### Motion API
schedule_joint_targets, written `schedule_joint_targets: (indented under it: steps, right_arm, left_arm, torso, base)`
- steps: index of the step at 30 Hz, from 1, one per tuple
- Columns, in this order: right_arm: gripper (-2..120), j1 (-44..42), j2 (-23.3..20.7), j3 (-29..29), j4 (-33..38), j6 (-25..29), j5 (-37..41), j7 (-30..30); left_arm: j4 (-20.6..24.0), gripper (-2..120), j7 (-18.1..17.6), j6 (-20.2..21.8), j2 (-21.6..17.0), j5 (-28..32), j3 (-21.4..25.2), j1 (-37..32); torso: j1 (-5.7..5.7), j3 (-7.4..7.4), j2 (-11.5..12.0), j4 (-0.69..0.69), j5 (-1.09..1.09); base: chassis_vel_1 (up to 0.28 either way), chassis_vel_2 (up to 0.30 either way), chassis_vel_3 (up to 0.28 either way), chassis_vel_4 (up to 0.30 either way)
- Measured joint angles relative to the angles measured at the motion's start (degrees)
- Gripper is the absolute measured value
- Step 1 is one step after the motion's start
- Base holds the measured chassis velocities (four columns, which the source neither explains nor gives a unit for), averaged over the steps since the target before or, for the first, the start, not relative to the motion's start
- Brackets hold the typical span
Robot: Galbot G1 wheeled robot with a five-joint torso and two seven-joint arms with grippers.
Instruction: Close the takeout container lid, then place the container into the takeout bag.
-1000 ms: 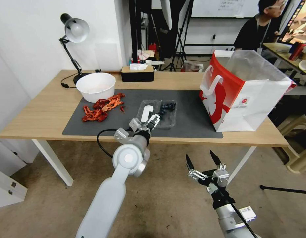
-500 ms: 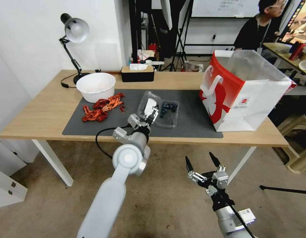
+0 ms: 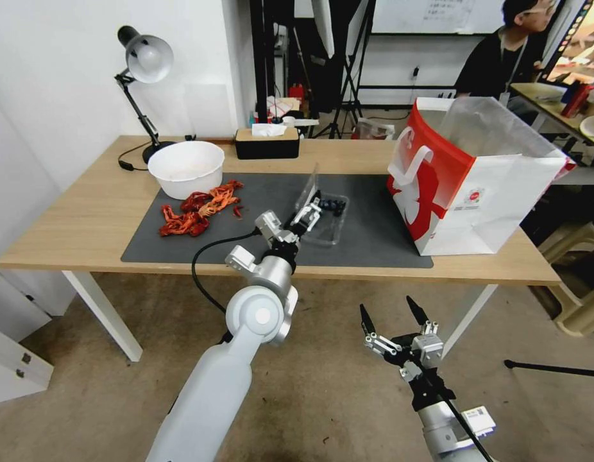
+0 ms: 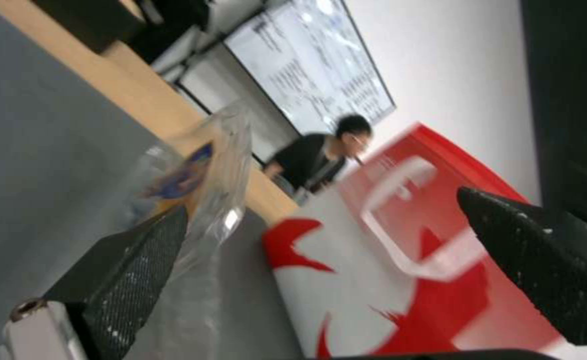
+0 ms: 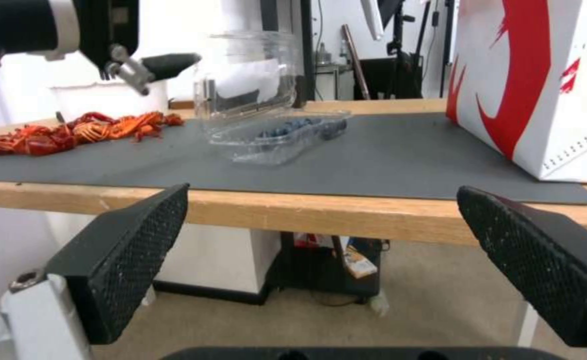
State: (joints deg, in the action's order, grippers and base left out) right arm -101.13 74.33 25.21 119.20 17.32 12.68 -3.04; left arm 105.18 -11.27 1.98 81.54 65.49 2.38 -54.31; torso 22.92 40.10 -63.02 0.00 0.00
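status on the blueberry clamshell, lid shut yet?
Not yet. Left gripper, open, is at the lid, which stands about upright over the takeout container. Closing it and loading the takeout bag remain. Right gripper waits open in front of the table edge.

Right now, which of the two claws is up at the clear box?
The left gripper, reaching over the table and pushing the box's upright lid. The right gripper hangs open in front of the table edge.

I couldn't read any text: takeout bag (image 3: pixel 476 192) had a small red logo, lid (image 5: pixel 250 75) a white label, whiteboard (image 4: pixel 307 65) writing, all illegible.
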Motion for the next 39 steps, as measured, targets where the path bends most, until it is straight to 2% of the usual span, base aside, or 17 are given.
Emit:
schedule_joint_targets:
  steps: [7, 9, 10, 14, 17, 19, 21, 22, 24, 25, 27, 28, 31, 32, 34, 37, 39]
  right_arm:
    - [100, -0.3, 0.4, 0.0, 0.2, 0.1, -0.3, -0.1]
    - [100, -0.2, 0.5, 0.0, 0.2, 0.1, -0.3, -0.3]
    - [100, -0.2, 0.5, 0.0, 0.2, 0.1, -0.3, -0.3]
    - [100, -0.2, 0.8, 0.0, 0.2, 0.1, -0.3, -0.4]
    - [100, 0.1, 1.2, -0.3, 0.4, 0.0, 1.2, -1.5]
    - [100, 0.2, 1.1, -0.3, 0.6, -0.1, 2.1, -2.2]
    - [100, 1.3, 0.4, -0.3, 1.6, -1.0, 6.9, -4.9]
    - [100, 1.3, 0.4, -0.3, 1.6, -1.0, 6.9, -4.9]
    - [100, 3.3, -0.9, 0.1, 2.9, -3.1, 13.4, -6.6]
    - [100, 3.3, -0.9, 0.1, 2.9, -3.1, 13.4, -6.6]
    - [100, 7.7, -3.0, 0.6, 4.4, -6.2, 22.3, -6.9]
    - [100, 7.7, -3.0, 0.6, 4.4, -6.2, 22.3, -6.9]
    - [100, 14.5, -5.4, 1.0, 6.0, -11.1, 36.5, -2.9]
    - [100, 14.5, -5.4, 1.0, 6.0, -11.1, 36.5, -2.9]
    - [100, 19.4, -7.0, 1.1, 6.0, -14.9, 47.9, 1.2]
    - [100, 22.5, -7.9, 1.1, 5.2, -17.2, 53.0, 3.4]
    - [100, 28.3, -8.7, 0.4, 3.0, -21.0, 59.5, 8.3]
  left_arm:
    - [-2.2, 100, -0.6, 2.4, -0.1, 2.7, -2.2, 3.1]
    - [-3.1, 99, -3.7, 3.8, 0.2, 6.1, -2.8, 4.8]
    - [-3.1, 99, -3.7, 3.8, 0.2, 6.1, -2.8, 4.8]
    - [-4.2, 87, -6.7, 4.9, 0.6, 8.0, -3.2, 6.4]
    - [-5.3, 69, -9.1, 6.5, 0.9, 8.6, -3.8, 7.6]
    - [-5.4, 65, -9.7, 7.0, 0.9, 8.4, -3.9, 7.7]
    - [-5.6, 56, -11.4, 9.0, 0.8, 7.5, -4.1, 7.9]
    - [-5.6, 56, -11.4, 9.0, 0.8, 7.5, -4.1, 7.9]
    - [-5.6, 46, -12.5, 10.3, 0.4, 6.6, -4.2, 7.9]
    - [-5.6, 46, -12.5, 10.3, 0.4, 6.6, -4.2, 7.9]
    - [-5.8, 34, -13.6, 11.0, 0.1, 5.8, -4.2, 7.9]
    - [-5.8, 34, -13.6, 11.0, 0.1, 5.8, -4.2, 7.9]
    - [-5.9, 21, -14.0, 11.4, -0.4, 5.1, -4.2, 7.8]
    - [-5.9, 21, -14.0, 11.4, -0.4, 5.1, -4.2, 7.8]
    - [-6.0, 10, -14.2, 11.7, -0.6, 4.8, -4.1, 7.7]
    - [-6.1, 3, -14.3, 11.9, -0.7, 4.6, -4.1, 7.7]
    - [-6.3, 0, -14.4, 12.2, -0.9, 4.5, -4.0, 7.7]
  torso:
    - [0.00, 0.00, 0.0, 0.00, 0.01]
    - [0.00, 0.00, 0.0, 0.00, 0.00]
    - [0.00, 0.00, 0.0, 0.00, 0.00]
    - [0.00, 0.00, 0.0, 0.00, 0.00]
    - [0.01, 0.00, 0.0, -0.01, 0.00]
    - [0.00, 0.00, 0.0, -0.01, 0.00]
    - [0.00, 0.00, 0.0, -0.01, 0.00]
    - [0.00, 0.00, 0.0, -0.01, 0.00]
    - [0.00, 0.00, 0.0, -0.01, 0.00]
    - [0.00, 0.00, 0.0, -0.01, 0.00]
    - [0.00, 0.00, 0.0, 0.00, 0.00]
    - [0.00, 0.00, 0.0, 0.00, 0.00]
    - [0.00, 0.01, 0.0, 0.01, 0.00]
    - [0.00, 0.01, 0.0, 0.01, 0.00]
    - [0.00, 0.01, 0.0, 0.00, 0.00]
    - [0.01, 0.01, 0.0, -0.01, 0.00]
    - [0.01, 0.01, 0.0, 0.01, 0.01]
  base:
    - [0.000, 0.000, 0.000, 0.000]
    - [0.000, 0.000, 0.000, 0.000]
    - [0.000, 0.000, 0.000, 0.000]
    - [0.000, 0.000, 0.000, 0.000]
    - [0.000, 0.000, 0.000, 0.000]
    - [0.000, 0.000, 0.000, 0.000]
    - [0.000, 0.000, 0.000, 0.000]
    - [0.000, 0.000, 0.000, 0.000]
    - [0.000, 0.000, 0.000, 0.000]
    - [0.000, 0.000, 0.000, 0.000]
    - [0.000, 0.000, 0.000, 0.000]
    - [0.000, 0.000, 0.000, 0.000]
    - [0.000, 0.000, 0.000, 0.000]
    - [0.000, 0.000, 0.000, 0.000]
    - [0.000, 0.000, 0.000, 0.000]
    - [0.000, 0.000, 0.000, 0.000]
    - [0.000, 0.000, 0.000, 0.000]
